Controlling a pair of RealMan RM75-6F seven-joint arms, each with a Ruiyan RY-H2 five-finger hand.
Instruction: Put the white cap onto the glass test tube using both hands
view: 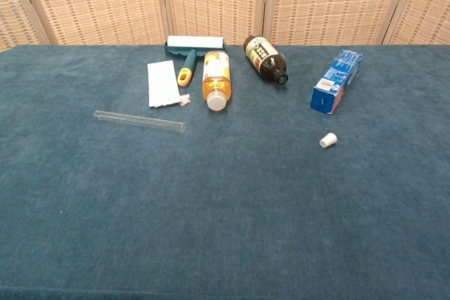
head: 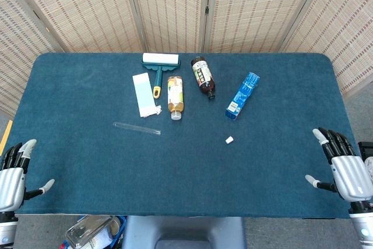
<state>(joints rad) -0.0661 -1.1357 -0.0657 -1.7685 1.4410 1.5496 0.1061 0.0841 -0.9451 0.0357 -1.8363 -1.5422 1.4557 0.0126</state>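
Note:
A clear glass test tube lies flat on the blue table, left of centre. The small white cap lies on its side, well to the right of the tube. My left hand hovers at the table's near left corner, fingers spread and empty. At the near right edge my right hand is also spread and holds nothing. Both hands are far from the tube and cap. The chest view shows neither hand.
Behind the tube lie a white paper packet, a lint roller, a yellow drink bottle, a dark bottle and a blue box. A woven screen stands behind the table.

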